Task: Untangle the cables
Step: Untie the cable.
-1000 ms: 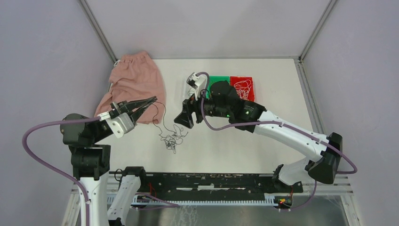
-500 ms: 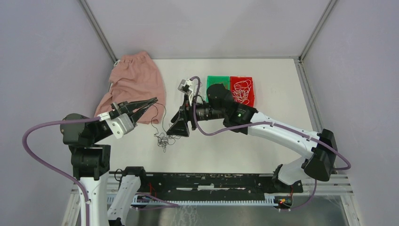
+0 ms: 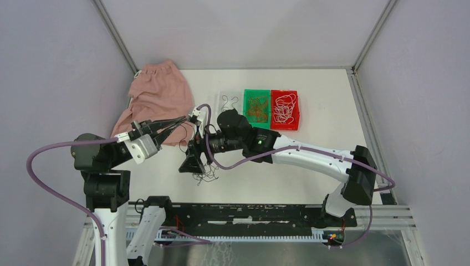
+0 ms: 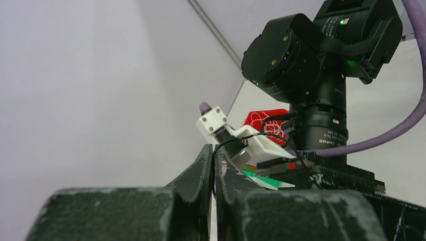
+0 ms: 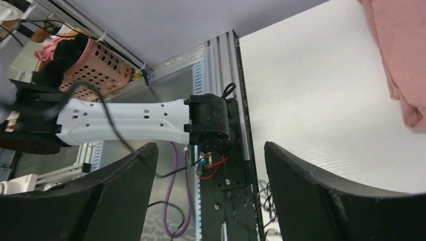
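A clump of thin black cables (image 3: 204, 173) lies on the white table near the middle front. My left gripper (image 3: 180, 119) is shut on one black strand that runs from the clump; in the left wrist view the jaws (image 4: 213, 156) pinch that strand (image 4: 261, 134). My right gripper (image 3: 191, 164) is open and hovers right over the clump's left side. In the right wrist view its fingers (image 5: 321, 191) stand wide apart (image 5: 210, 146) with part of the black clump (image 5: 266, 201) low between them. Orange cables lie in a green tray (image 3: 256, 91), white ones in a red tray (image 3: 285, 92).
A pink cloth (image 3: 158, 100) lies at the back left, just behind my left gripper. A clear tray (image 3: 227, 102) with black strands stands left of the green one. The black arm-mount rail (image 3: 238, 213) runs along the near edge. Frame posts stand at the back corners.
My right arm has swung left and toward the near edge, from beside the trays to over the black clump. The clump has shifted slightly. My left gripper has stayed put, still pinching the strand.
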`<state>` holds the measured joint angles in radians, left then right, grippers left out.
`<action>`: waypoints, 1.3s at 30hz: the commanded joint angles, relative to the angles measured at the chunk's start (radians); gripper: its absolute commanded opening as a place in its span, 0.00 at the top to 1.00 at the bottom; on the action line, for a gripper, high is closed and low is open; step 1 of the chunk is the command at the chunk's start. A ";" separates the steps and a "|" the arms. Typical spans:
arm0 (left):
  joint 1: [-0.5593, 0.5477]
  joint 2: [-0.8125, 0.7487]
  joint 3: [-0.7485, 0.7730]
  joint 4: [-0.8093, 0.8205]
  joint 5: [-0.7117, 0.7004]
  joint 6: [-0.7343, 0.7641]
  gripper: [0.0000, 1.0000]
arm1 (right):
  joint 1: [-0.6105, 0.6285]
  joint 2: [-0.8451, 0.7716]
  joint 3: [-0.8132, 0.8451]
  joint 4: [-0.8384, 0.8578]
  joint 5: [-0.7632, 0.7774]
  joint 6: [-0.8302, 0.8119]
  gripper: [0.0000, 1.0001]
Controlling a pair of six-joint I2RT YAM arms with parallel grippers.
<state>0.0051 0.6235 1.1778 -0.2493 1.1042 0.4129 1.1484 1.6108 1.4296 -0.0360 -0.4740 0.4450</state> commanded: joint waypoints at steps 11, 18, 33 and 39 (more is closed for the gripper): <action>0.003 0.006 0.053 0.181 0.045 -0.284 0.90 | 0.020 0.049 -0.091 0.135 0.164 0.017 0.32; 0.004 0.031 0.126 0.273 0.049 -0.434 0.90 | 0.016 0.128 -0.171 0.226 0.245 0.064 0.36; 0.004 0.136 0.395 0.328 0.027 -0.493 0.90 | -0.040 0.272 -0.328 0.350 0.366 0.180 0.42; 0.004 0.223 0.580 0.342 -0.035 -0.387 0.91 | -0.070 0.304 -0.390 0.387 0.377 0.225 0.40</action>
<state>0.0051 0.7963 1.6444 0.0303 1.1393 -0.0299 1.0966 1.8927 1.0679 0.2974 -0.1310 0.6270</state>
